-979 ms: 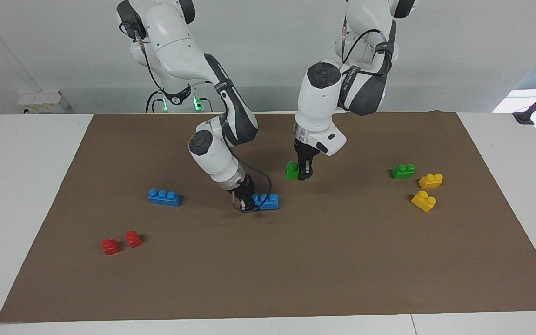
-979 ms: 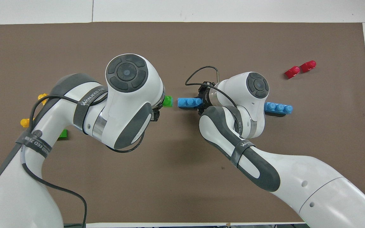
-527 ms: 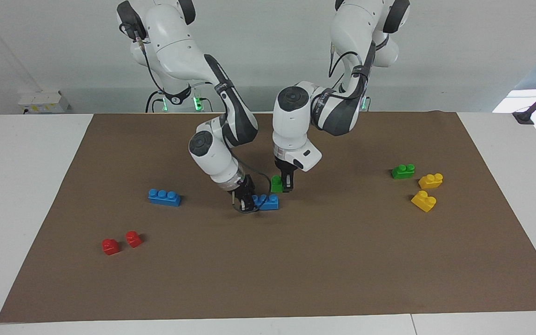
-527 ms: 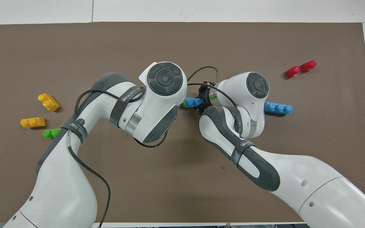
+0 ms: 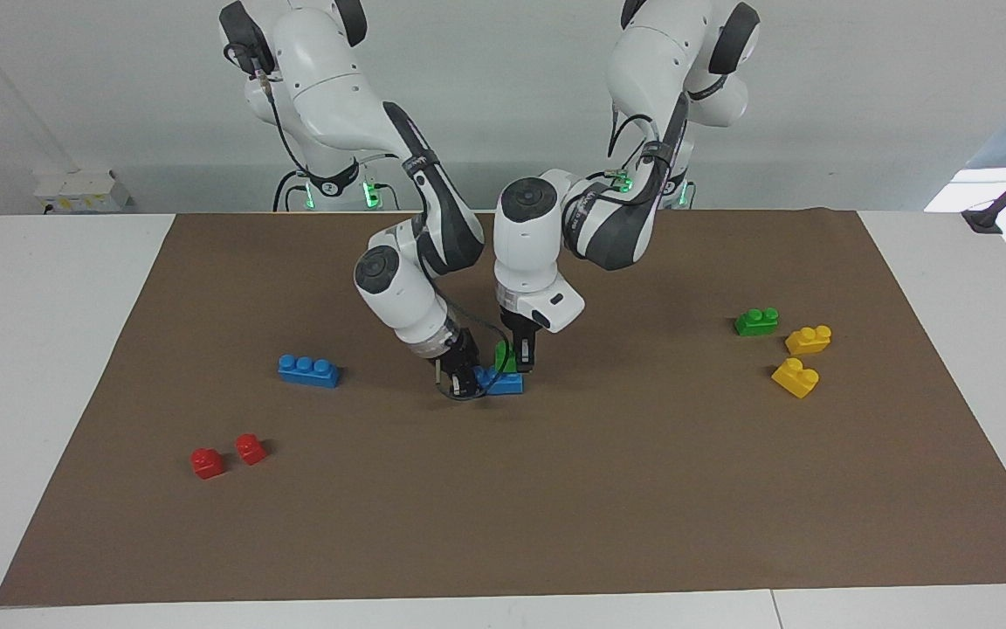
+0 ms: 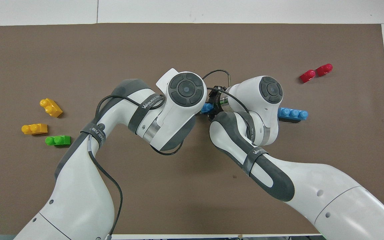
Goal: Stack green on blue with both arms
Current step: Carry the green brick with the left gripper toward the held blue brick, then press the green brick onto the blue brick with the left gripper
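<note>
My right gripper (image 5: pixel 465 382) is shut on one end of a blue three-stud brick (image 5: pixel 503 382) that lies on the brown mat (image 5: pixel 555 489). My left gripper (image 5: pixel 522 358) is shut on a green two-stud brick (image 5: pixel 504 356) and holds it, slightly tilted, right at the blue brick's top. I cannot tell whether the two are pressed together. In the overhead view only a bit of this blue brick (image 6: pixel 206 108) shows between the two wrists, and the green brick is hidden under the left arm.
A second blue brick (image 5: pixel 308 370) lies toward the right arm's end, with two red bricks (image 5: pixel 228 455) farther from the robots. A second green brick (image 5: pixel 756 321) and two yellow bricks (image 5: pixel 802 358) lie toward the left arm's end.
My left gripper has carried the green brick sideways and down, from beside the blue brick to right on top of it. The right gripper and blue brick have stayed put.
</note>
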Robot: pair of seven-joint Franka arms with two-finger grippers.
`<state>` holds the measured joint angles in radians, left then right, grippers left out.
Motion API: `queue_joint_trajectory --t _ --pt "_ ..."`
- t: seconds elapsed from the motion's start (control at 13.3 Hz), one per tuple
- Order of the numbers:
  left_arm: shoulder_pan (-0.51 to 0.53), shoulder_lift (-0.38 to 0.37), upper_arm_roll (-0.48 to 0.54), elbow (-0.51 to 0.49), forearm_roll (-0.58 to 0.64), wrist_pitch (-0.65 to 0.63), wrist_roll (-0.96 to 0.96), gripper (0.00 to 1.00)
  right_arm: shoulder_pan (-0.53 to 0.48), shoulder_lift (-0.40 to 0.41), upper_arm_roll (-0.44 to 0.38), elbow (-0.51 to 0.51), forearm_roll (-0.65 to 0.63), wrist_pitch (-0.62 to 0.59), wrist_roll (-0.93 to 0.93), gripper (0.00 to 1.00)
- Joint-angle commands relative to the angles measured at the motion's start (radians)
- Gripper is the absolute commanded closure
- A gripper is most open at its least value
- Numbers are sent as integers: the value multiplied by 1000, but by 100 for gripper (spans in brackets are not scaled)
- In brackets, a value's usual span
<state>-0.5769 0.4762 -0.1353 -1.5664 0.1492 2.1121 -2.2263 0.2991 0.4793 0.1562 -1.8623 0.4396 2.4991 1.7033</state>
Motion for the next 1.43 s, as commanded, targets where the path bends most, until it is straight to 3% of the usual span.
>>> queue_joint_trajectory --t 0.0,1.36 --pt "-26 19 14 25 36 9 -23 100 0 5 0 -25 19 46 2 100" --pt "-49 39 22 -3 90 65 -79 100 0 4 0 -28 18 44 -5 100"
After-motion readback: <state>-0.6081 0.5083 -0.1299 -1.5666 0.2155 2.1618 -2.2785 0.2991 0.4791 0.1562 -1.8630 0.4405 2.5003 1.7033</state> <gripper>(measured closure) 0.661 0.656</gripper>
